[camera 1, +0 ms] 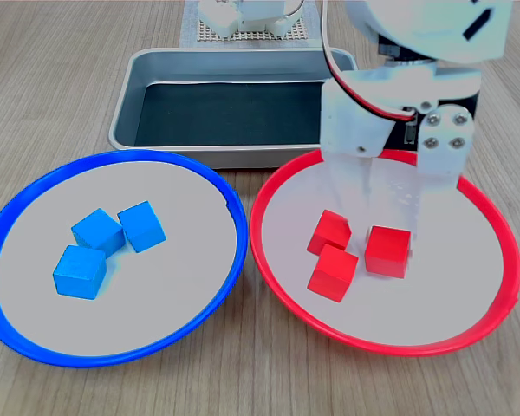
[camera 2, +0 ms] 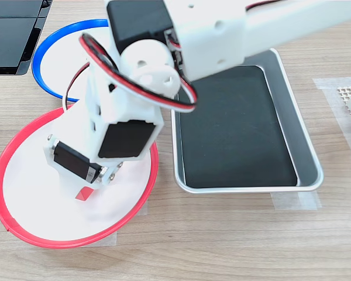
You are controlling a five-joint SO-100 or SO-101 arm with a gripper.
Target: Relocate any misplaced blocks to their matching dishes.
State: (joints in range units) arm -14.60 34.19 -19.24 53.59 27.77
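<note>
Over red-rimmed dish (camera 1: 468, 329), jaws (camera 1: 390, 195) parted, pointing down, straddling 1 of 3 red cubes (camera 1: 387, 250), not touching.

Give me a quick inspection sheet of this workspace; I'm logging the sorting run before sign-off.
Surface: wooden table, taped patches in the second exterior view.
Job's things: three blue blocks in blue-rimmed dish; three red blocks in red-rimmed dish.
Clutter: metal tray, nothing seen inside.
Gripper: gripper open above the red blocks, holding nothing.
Cables: red, black and white wires looped on the arm.
Surroundings: dark device at the second exterior view's left.
</note>
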